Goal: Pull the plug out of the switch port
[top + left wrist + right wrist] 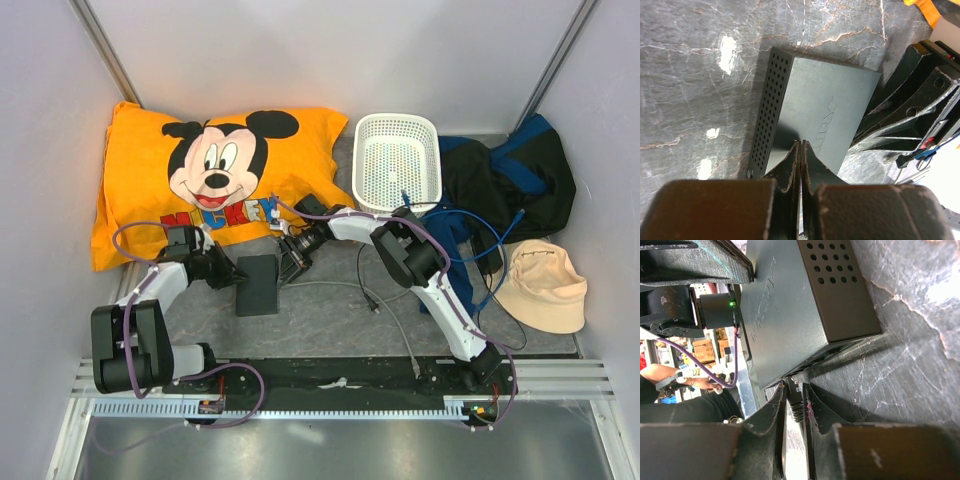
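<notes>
One switch port (258,283), a flat matte dark-grey box with a perforated side, lies on the marbled grey table (300,330) between two grippers. The left gripper (800,146), jaws pressed together, rests its tips on the box's top. The right gripper (794,389) pinches narrowly around one ribbed black plug (796,407) at the box's narrow end. Behind lie one orange pillow (140,200) and one white mesh basket (397,160); one beige hat (543,285) lies far to the right.

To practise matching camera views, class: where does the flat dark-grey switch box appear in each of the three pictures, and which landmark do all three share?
Top external: the switch box lies slightly left of centre.
Left wrist: it fills the centre, with its perforated side on the left.
Right wrist: it sits in the upper middle, with its perforated side on the right.
Shared landmark: the grey marbled table under the box.
</notes>
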`<state>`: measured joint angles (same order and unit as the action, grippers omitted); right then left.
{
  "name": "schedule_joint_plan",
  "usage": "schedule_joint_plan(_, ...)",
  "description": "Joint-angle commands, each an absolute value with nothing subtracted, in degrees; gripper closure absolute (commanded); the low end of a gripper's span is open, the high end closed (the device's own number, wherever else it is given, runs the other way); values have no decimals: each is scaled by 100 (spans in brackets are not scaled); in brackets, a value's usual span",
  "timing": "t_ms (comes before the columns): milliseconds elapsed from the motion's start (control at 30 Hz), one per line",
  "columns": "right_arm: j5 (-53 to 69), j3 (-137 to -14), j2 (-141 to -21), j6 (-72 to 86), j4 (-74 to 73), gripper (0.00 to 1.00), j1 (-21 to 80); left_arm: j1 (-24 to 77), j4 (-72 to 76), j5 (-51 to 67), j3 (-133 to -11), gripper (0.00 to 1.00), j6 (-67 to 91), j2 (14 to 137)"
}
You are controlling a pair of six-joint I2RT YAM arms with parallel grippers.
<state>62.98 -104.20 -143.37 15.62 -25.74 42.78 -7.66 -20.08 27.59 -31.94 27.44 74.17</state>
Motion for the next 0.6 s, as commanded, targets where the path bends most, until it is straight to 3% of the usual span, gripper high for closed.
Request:
schedule_joint_plan(0, 5124, -10406, -14757, 1231, -2557, 88, 4412, -791, -2294, 2021, -2997, 98, 2646, 7778)
schedule_joint_plan(133, 5107, -10371, -14748, 1108, -2601, 100, 4351, -791, -2311, 1978, -3023, 98, 2654, 7857)
schedule_joint_plan(567, 4641, -10354, -14748, 185, -3331, 100, 4026, -791, -2373, 1819, -3103, 98, 2689, 8112)
